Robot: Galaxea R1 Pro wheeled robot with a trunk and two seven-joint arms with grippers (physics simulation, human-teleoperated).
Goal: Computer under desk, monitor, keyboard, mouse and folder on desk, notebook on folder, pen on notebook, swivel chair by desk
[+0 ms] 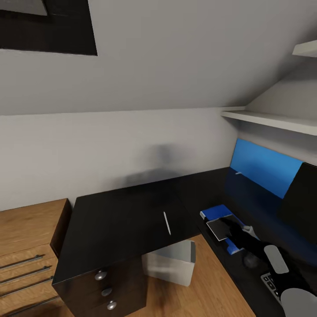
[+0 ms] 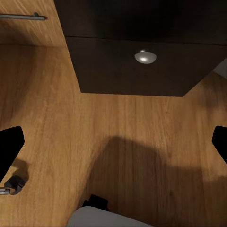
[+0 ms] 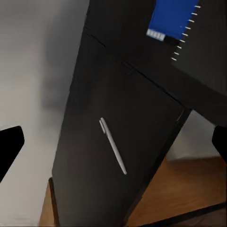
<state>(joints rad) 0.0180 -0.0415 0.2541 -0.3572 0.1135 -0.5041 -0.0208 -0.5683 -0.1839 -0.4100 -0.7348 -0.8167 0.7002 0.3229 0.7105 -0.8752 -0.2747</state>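
White pen (image 3: 112, 146) loose on the desk

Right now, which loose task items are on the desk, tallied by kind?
Pen: 1, lying alone on the near wing of the desk
Folder: 1
Notebook: 1, on top of the folder
Keyboard: 1, partly covered by the right arm
Total: 4

The pen (image 1: 167, 223) lies on the desk (image 1: 119, 220) at frame centre. At lower right, the notebook (image 1: 219, 228) sits on the folder (image 1: 219, 212). The computer (image 1: 172, 263) stands under the desk.
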